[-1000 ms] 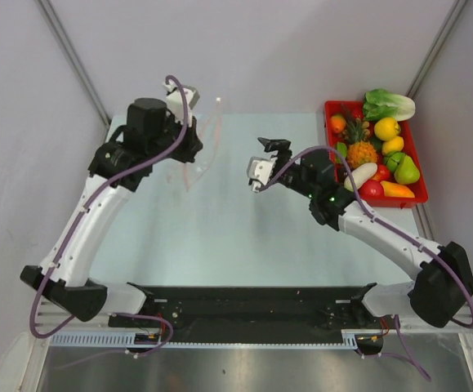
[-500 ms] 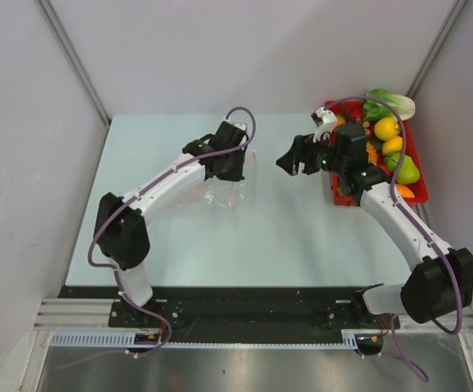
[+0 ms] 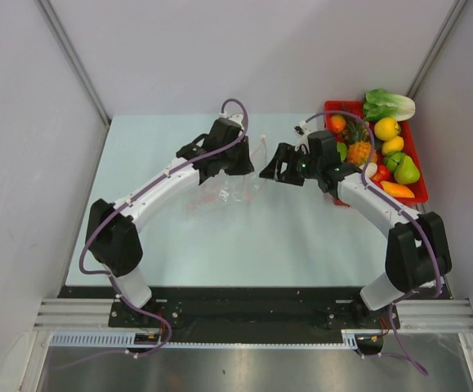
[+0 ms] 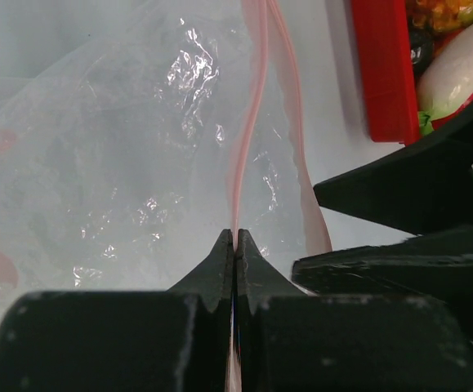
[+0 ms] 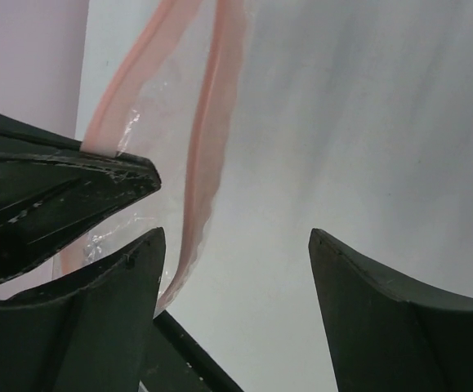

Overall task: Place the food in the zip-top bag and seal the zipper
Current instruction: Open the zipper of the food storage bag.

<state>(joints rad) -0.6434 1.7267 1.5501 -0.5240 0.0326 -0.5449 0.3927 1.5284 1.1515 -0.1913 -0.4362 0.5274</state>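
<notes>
The clear zip-top bag (image 3: 224, 188) hangs crumpled over the table's middle, with its pink zipper (image 4: 252, 122) parted into two strips. My left gripper (image 4: 234, 238) is shut on one strip of the zipper. My right gripper (image 5: 236, 233) stands open just right of the bag's mouth, and the other zipper strip (image 5: 207, 147) runs past its left finger without being pinched. From above, the right gripper (image 3: 267, 170) nearly meets the left gripper (image 3: 248, 162). The food (image 3: 386, 128) lies in the red tray (image 3: 342, 104) at the back right. No food shows inside the bag.
The tray holds several toy pieces, among them a pineapple (image 3: 359, 151), a cabbage (image 3: 389, 104) and a white radish (image 4: 465, 69). Grey walls close in the table on both sides and at the back.
My left arm has carried the bag from just left of centre to the table's middle. My right arm swung toward the tray, then came back to the bag's mouth, still open.
</notes>
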